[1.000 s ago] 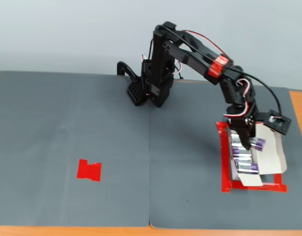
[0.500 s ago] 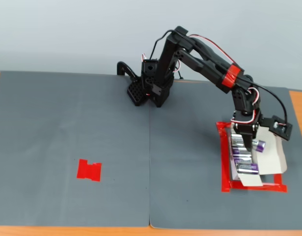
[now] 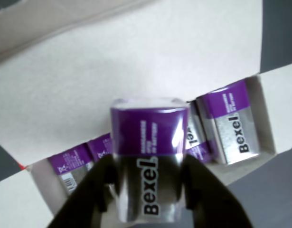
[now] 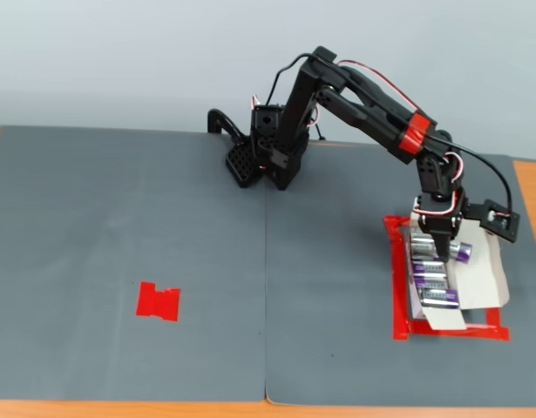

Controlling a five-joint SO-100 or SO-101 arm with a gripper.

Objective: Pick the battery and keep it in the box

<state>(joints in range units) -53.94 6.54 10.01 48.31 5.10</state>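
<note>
Purple battery (image 3: 148,161) clamped in gripper (image 3: 146,190) over box (image 4: 485,270), grip clear only in wrist view

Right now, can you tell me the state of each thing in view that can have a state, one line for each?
Black two-finger gripper: shut on the purple and silver block battery, over the box.
Purple and silver block battery: held between the gripper fingers, not yet released.
White cardboard box: open, flaps folded out, inside the red tape outline.
Other purple batteries: lying in the box.
Red tape mark: flat on the grey mat, bare.
</note>
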